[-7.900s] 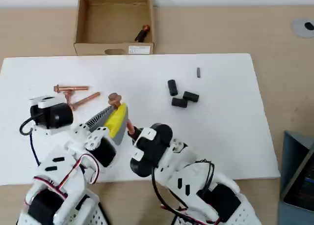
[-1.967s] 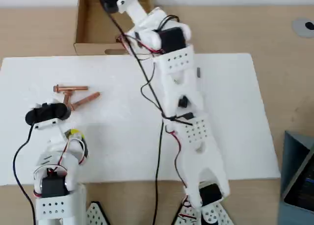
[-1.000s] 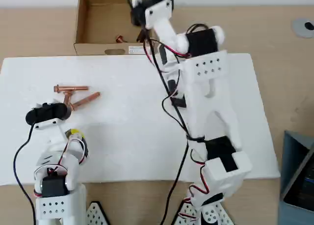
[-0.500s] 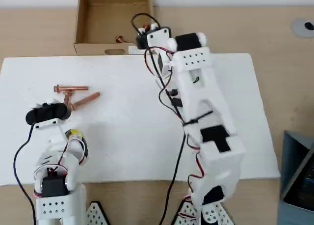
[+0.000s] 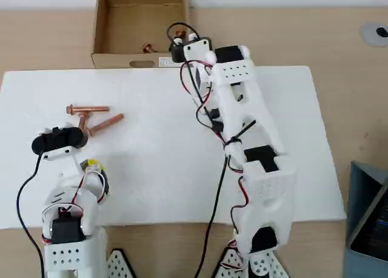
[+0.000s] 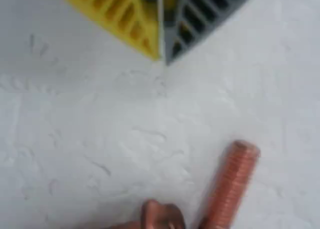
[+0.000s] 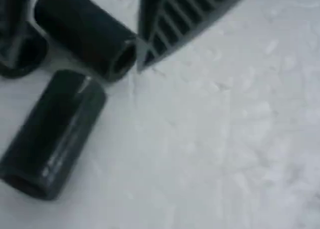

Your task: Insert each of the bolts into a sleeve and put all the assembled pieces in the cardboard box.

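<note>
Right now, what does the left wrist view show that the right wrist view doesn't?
Only the left wrist view: the threaded end of a copper bolt and part of another copper piece beside it.

Only the right wrist view: two black sleeves, one lying close to the other, plus part of a third sleeve.

Both: the white mat, with that arm's own gripper over it, the left gripper shut and empty, and the right gripper next to the sleeves.
</note>
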Robot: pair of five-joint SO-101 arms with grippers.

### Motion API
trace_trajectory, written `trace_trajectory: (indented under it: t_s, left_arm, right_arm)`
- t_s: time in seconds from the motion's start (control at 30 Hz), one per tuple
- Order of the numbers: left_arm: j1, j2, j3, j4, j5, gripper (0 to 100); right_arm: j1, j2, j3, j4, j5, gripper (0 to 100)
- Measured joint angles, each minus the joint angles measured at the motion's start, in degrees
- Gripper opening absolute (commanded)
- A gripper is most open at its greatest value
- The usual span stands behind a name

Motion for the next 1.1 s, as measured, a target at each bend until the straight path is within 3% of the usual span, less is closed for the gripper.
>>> trace_trajectory:
  t_s: [0.63, 0.97, 1.1]
  left_arm:
    - [0.0, 0.0, 0.0, 0.0, 0.0, 0]
    - [0.0, 0.0, 0.0, 0.0, 0.0, 0]
    - [0.0, 0.0, 0.0, 0.0, 0.0, 0]
  right_arm:
    - [0.88, 13.45, -11.96, 0.18, 0.35, 19.1]
    - [1.32, 16.79, -14.77, 0.97, 0.18, 4.8]
    - [1.32, 16.88, -14.77, 1.14, 0.18, 4.2]
